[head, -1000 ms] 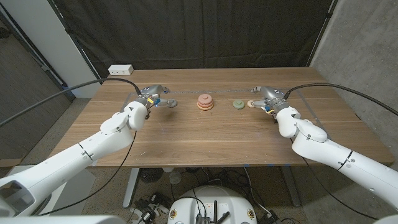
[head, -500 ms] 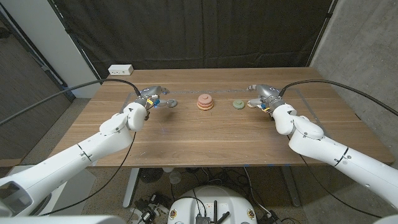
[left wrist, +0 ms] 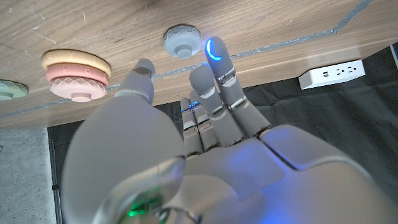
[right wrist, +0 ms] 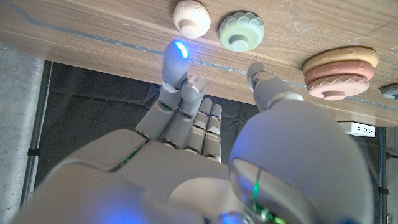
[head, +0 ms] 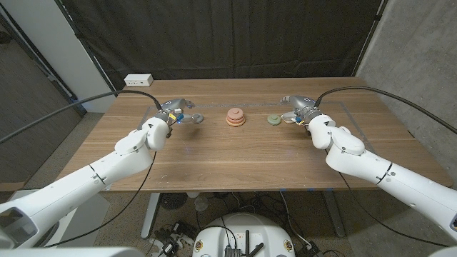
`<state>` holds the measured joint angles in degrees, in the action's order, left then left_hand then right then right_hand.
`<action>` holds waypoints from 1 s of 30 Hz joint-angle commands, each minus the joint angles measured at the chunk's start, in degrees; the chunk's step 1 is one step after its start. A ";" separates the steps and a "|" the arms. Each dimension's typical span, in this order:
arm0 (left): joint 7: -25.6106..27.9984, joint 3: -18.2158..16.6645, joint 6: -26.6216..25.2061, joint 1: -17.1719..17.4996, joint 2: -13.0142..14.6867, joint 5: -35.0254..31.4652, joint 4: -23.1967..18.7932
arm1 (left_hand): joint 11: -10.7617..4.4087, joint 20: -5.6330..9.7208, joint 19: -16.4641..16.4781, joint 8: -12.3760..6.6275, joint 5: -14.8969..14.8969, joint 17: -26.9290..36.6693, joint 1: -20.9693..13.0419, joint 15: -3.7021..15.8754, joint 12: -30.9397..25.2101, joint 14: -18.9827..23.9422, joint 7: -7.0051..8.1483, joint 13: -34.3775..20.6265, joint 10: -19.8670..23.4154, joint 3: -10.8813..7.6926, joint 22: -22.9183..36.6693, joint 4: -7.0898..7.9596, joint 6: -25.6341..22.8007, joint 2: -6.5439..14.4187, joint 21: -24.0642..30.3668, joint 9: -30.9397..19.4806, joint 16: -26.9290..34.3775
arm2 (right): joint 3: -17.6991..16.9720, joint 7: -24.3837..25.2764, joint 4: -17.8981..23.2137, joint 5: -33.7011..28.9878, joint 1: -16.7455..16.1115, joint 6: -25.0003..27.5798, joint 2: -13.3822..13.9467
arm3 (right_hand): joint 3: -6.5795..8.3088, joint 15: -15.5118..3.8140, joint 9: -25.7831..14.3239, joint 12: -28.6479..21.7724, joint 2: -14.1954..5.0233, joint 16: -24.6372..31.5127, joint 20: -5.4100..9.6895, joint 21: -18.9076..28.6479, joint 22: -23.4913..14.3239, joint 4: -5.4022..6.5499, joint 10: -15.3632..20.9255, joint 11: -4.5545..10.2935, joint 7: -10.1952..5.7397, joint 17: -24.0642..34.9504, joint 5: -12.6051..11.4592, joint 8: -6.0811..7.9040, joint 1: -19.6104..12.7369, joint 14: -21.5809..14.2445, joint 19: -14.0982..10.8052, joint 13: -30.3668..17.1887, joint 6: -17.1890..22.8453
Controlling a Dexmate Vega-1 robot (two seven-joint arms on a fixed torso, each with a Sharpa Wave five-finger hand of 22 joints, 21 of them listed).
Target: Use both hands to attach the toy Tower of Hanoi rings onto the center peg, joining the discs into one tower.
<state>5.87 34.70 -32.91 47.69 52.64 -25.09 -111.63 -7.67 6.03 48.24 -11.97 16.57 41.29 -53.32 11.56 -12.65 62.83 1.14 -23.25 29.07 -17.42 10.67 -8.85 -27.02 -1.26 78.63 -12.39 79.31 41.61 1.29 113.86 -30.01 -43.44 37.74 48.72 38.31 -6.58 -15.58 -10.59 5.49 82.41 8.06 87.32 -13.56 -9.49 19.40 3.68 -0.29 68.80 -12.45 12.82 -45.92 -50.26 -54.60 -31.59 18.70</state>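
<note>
A stack of pink and tan rings (head: 235,117) stands on the peg at the table's middle; the same stack (left wrist: 76,73) (right wrist: 339,70) appears in both wrist views. A grey-blue disc (head: 197,118) (left wrist: 182,40) lies to its left, just past the fingertips of my left hand (head: 173,111) (left wrist: 205,124), which is open and holds nothing. Right of the stack lie a green disc (head: 273,119) (right wrist: 240,30) and a small cream disc (head: 288,119) (right wrist: 191,17). My right hand (head: 298,107) (right wrist: 205,124) hovers right beside them, fingers apart and holding nothing.
A white power strip (head: 138,80) lies at the table's far left corner. Black curtains hang behind the wooden table (head: 235,157). Cables trail from both arms over the table's sides.
My right hand has moved left, toward the cream and green discs. The left hand has stayed close to the grey-blue disc. No disc has moved.
</note>
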 commanded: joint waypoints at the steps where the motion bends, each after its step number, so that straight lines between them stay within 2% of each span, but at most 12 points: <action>1: -0.80 0.38 -0.49 -0.83 0.15 -0.35 -0.08 | -0.13 5.88 0.27 -0.03 0.32 0.12 0.18 0.92 0.25 0.03 0.10 -0.38 0.59 -0.50 0.10 -0.15 -0.75 0.41 0.16 -0.16 -0.15 | 3.11 -7.65 -1.10 -2.63 4.46 3.75 -1.77 | 0.12 -5.68 -0.33 -0.04 0.20 -0.19 4.21 -0.10 -0.17 0.04 -0.36 -0.12 0.14 0.18 0.01 -0.32 0.42 0.40 0.21 0.04 -0.52; 15: -1.12 0.44 -0.76 -1.09 0.30 -0.50 -0.19 | 0.01 5.87 0.22 0.04 0.43 0.15 0.41 0.91 0.30 -0.09 0.14 -0.46 0.79 -0.99 0.09 -0.13 -0.87 0.47 0.15 -0.18 -0.50 | 6.30 -11.85 -3.79 -3.79 8.93 4.97 -4.23 | -0.56 -5.70 -0.65 -0.31 0.70 -1.33 4.15 -0.09 0.00 0.05 -2.29 -0.94 1.07 -0.37 0.18 -0.55 0.85 1.62 1.46 -0.22 -2.44; 23: -1.13 0.38 -0.67 -0.94 0.38 -0.39 -0.36 | -0.02 5.89 0.19 0.01 0.46 0.48 0.37 0.92 0.34 0.26 0.11 -0.51 0.76 -1.23 0.08 -0.17 -1.03 0.55 0.13 -0.20 -0.25 | 5.30 -13.91 -7.04 1.56 10.74 2.97 -5.66 | -1.25 -5.72 -0.86 -0.68 1.09 -1.80 4.17 0.04 0.06 -0.03 -2.57 -1.24 1.23 -0.70 0.38 -0.27 1.08 2.14 1.90 -0.41 -2.65; 30: -0.97 0.37 -0.83 -0.90 0.32 -0.48 -0.50 | -0.01 5.89 0.22 0.01 0.47 0.51 0.34 0.92 0.31 0.25 0.06 -0.55 0.88 -1.36 0.12 -0.23 -1.12 0.50 0.20 -0.21 -0.31 | 8.07 -15.90 -8.06 0.45 13.41 5.18 -6.23 | -1.83 -5.70 -1.07 -0.76 1.10 -2.13 4.16 0.13 0.21 -0.04 -3.26 -1.80 1.52 -0.94 0.45 -0.34 0.95 2.46 2.28 -0.63 -3.75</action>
<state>4.75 35.19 -33.56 46.67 52.96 -25.56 -111.90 -7.88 6.03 48.24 -11.97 16.57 41.56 -53.10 11.56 -12.65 62.83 1.11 -23.53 29.31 -18.28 10.67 -8.93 -27.62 -1.04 78.63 -12.39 78.92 47.15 -11.55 108.18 -30.32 -33.63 41.46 43.83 36.80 -5.96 -16.38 -10.85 6.32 80.70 7.36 87.32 -13.29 -9.62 16.42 2.12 1.17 67.89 -11.96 12.15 -45.08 -48.20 -52.46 -32.02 15.40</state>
